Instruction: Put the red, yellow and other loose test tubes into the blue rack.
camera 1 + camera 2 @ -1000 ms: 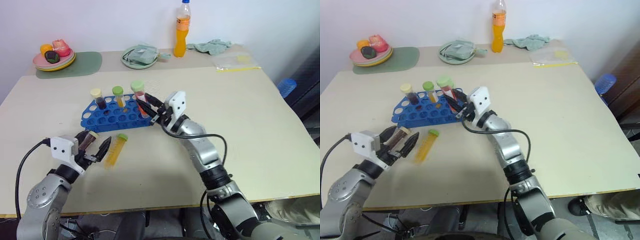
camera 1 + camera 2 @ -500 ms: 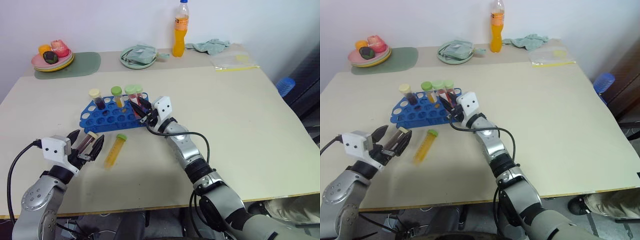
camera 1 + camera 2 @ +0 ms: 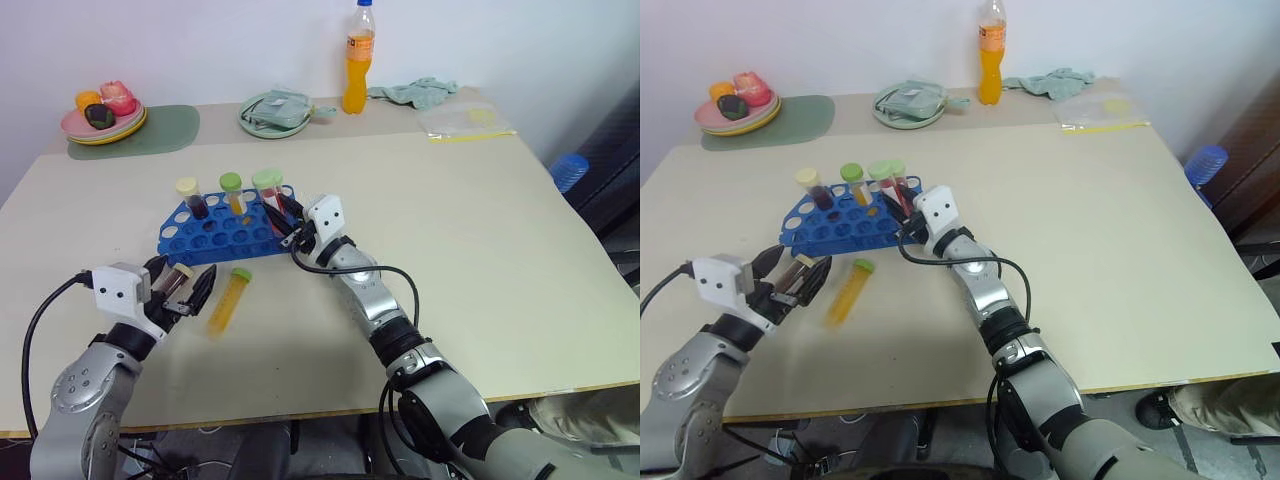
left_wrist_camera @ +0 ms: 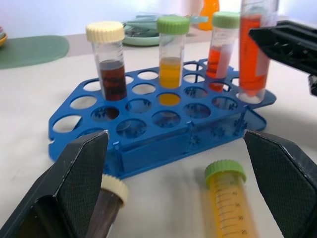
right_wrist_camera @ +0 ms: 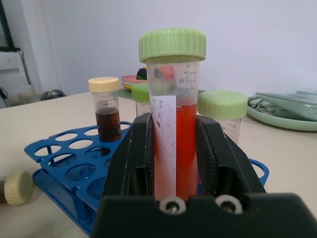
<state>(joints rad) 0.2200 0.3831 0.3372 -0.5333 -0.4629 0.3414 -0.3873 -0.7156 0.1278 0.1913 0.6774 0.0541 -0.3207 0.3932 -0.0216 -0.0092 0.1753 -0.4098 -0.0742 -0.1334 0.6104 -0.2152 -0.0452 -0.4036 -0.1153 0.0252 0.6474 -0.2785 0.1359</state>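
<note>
Item 1: blue rack (image 3: 222,231), on table (image 3: 480,240), left-centre, well back from near edge. Top a grid of round holes.

Item 2: tubes upright in rack, back row: dark purple liq. w/ cream cap (image 3: 190,197); yellow-orange liq. w/ green cap (image 3: 233,191); red liq. w/ green cap (image 4: 223,45), next along toward the right end.

Item 3: red tube, green cap (image 5: 173,119). Upright, at rack's right end, base at a corner hole; cannot tell how deep it sits. Clamped between both fingers of right tool (image 5: 174,148), fingers pressed to tube's sides below cap.

Item 4: yellow-orange tube, green cap (image 3: 230,298). Loose, lying flat on table just in front of rack, cap end toward rack. Not touched by either tool.

Item 5: dark tube, cream cap (image 4: 109,202). Lying by left tool (image 3: 183,288), close against one finger (image 4: 74,186); whether gripped, cannot tell. Left tool's fingers spread wide, pointing toward rack.

Item 6: misc., far side of table: orange drink bottle (image 3: 362,58), green plate w/ cloth (image 3: 277,111), plate of fruit (image 3: 103,108) on green mat (image 3: 160,130), crumpled cloth (image 3: 418,92), clear bag (image 3: 468,120).
</note>
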